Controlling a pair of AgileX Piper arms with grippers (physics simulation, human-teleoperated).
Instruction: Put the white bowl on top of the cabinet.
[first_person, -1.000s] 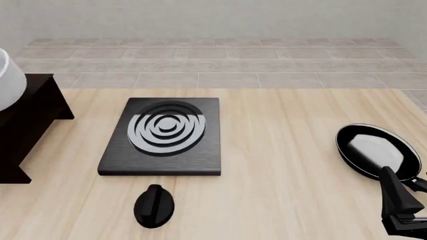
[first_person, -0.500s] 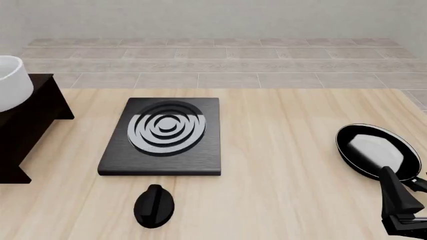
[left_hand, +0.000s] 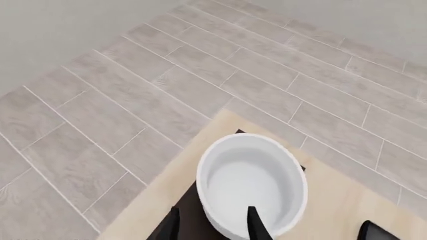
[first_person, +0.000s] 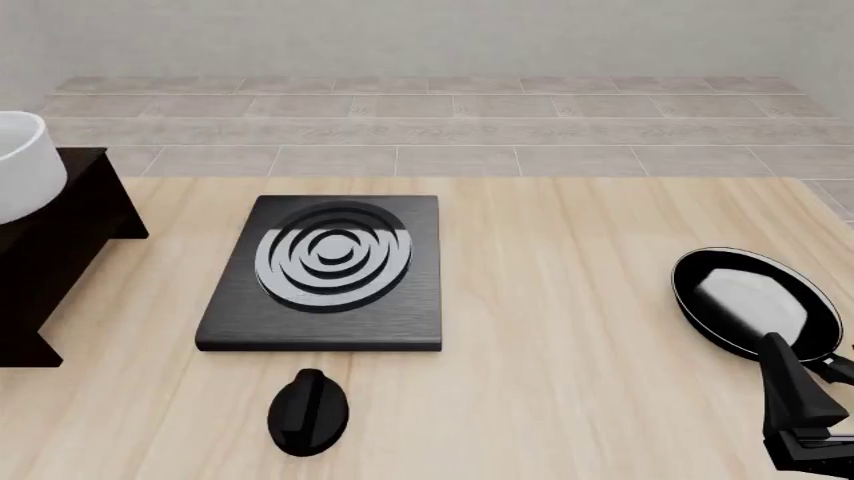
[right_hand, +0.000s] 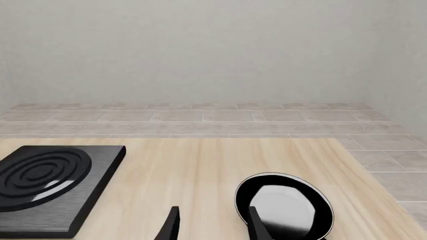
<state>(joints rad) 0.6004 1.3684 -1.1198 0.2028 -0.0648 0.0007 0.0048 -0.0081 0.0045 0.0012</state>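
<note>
Table: pale light-wood tabletop (first_person: 574, 330) w/ lengthwise grain, fills lower part of front view; far edge meets the floor.
Floor: grey-beige rectangular tiles (first_person: 454, 130) w/ thin pale grout lines, beyond the table.
Wall: plain off-white wall (first_person: 427, 35) behind the floor, no marks.
Bowl: glossy white deep round bowl (first_person: 24, 165) sits on the flat top of the dark brown, near-black boxy wooden cabinet (first_person: 60, 255) at far left of front view, partly cut by frame edge. Left wrist view shows the bowl (left_hand: 252, 187) upright, hollow side up.
Left claw: left gripper (left_hand: 212, 227) seen only in its wrist view; the two dark fingertips straddle the near wall of the bowl, one outside, one inside the rim. Contact can't be told.
Right claw: right gripper (right_hand: 212, 225) low at front right, fingers apart, nothing between them; seen in front view as dark body (first_person: 801, 415).
Stove: flat black stove plate w/ silver concentric rings (first_person: 327, 265) mid-table.
Knob: small black oval knob (first_person: 308, 410) just in front of stove plate.
Pan: black frying pan w/ whitish inside (first_person: 747, 300) at right, near right gripper.
</note>
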